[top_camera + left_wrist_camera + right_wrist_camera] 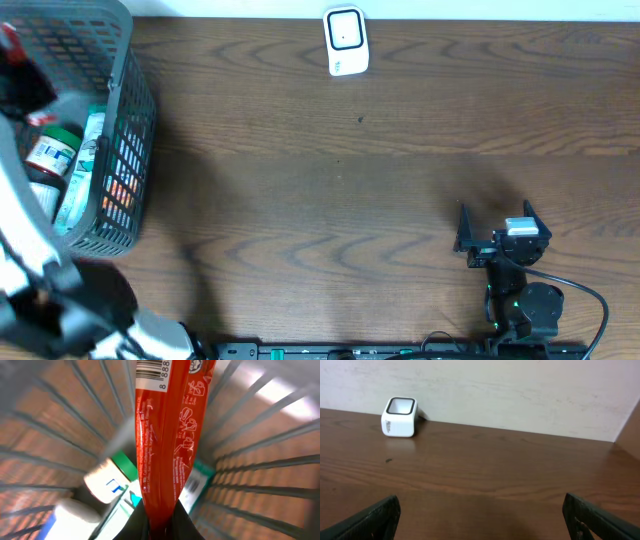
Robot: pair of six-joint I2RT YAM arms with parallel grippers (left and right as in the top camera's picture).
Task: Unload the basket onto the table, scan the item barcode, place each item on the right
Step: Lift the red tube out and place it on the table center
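Left gripper (161, 524) was clamped on a red packet (167, 440) inside the grey basket (130, 110). Right gripper (497, 235) stood wide open, holding nothing, facing the white scanner (346, 41).

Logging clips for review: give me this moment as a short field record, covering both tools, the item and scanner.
left tool: shut on red packet, inside basket
right tool: open, empty, above table
barcode: visible on red packet, left wrist view
scanner: far table edge, nothing near it
basket contents: green-capped jar, white jar, long green-and-white pack
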